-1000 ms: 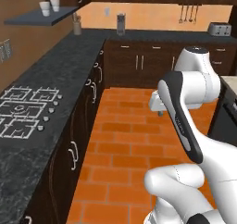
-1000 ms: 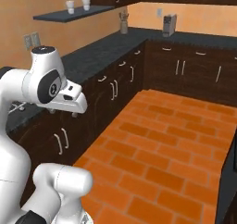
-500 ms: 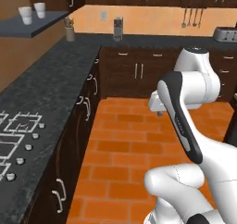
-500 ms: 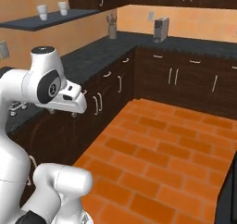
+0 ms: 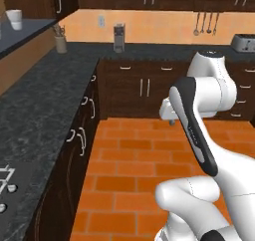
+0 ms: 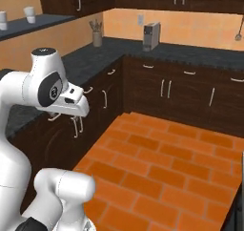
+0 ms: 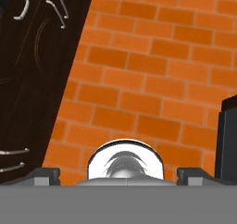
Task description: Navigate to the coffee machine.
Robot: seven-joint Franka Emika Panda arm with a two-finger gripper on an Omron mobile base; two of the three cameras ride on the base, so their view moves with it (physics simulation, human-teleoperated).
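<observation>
The coffee machine (image 5: 118, 37) is a narrow upright grey box with a dark front. It stands on the dark back counter against the orange wall, far ahead across the floor, and it also appears in the right base view (image 6: 151, 36). My arm is folded close over the base, with the gripper (image 5: 170, 116) pointing down at the brick floor. In the hand view the gripper (image 7: 118, 174) is open, its fingertips (image 7: 46, 174) set wide apart with nothing between them.
Dark counter and cabinets (image 5: 74, 130) run along the left and back. A stove (image 5: 6, 185) sits near left. A utensil holder (image 5: 61, 42), shelf cups (image 5: 14, 19), hanging tools (image 5: 206, 23) and a silver toaster (image 5: 244, 42) line the back. Orange brick floor (image 6: 162, 163) lies ahead.
The whole scene has shifted as the base drove on: the back counter and coffee machine are larger and nearer, the stove has slid toward the lower left. The arm's pose is unchanged.
</observation>
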